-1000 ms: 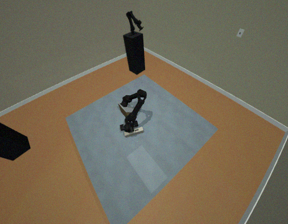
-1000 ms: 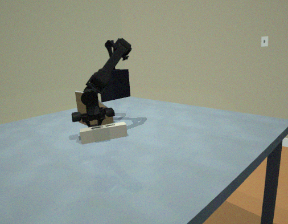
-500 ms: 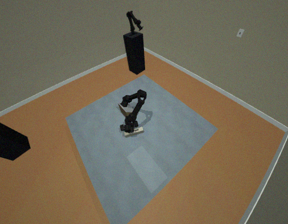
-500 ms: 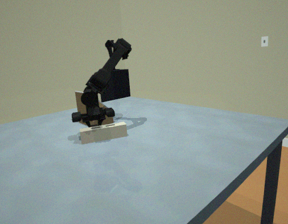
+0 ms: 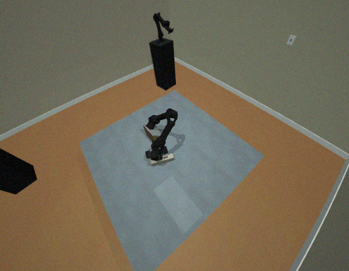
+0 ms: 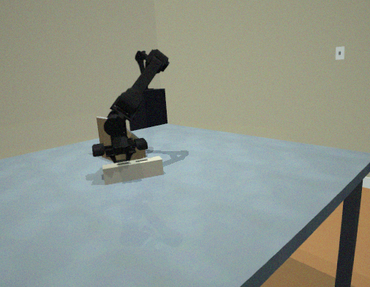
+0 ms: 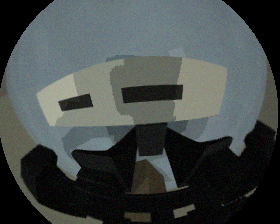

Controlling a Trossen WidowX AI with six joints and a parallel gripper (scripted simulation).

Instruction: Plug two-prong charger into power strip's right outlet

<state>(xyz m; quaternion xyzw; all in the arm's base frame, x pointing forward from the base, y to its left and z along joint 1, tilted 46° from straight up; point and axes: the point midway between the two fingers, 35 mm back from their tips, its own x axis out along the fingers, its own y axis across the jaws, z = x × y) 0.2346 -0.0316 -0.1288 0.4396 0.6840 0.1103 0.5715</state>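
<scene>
Gripping the charger [image 7: 151, 141], the gripper [image 7: 150, 160] hangs just above the power strip [image 6: 133, 169], plug body lined up over one outlet slot [image 7: 151, 93]; second slot [image 7: 76, 103] sits beside it. Prongs aren't visible, can't tell whether they touch the strip. Risk: any tilt and one prong leads, shutter blocks, plug twists in the pads. Strip sits on the blue-grey table [image 6: 249, 185], tan board [image 6: 102, 127] just behind it; beige walls, orange floor [image 5: 270, 205].

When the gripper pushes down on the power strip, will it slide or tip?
The power strip probably stays put: it looks long and low, lying flat on the table. Pushed sideways it might slide, since nothing visible fastens it. It looks rigid.
</scene>
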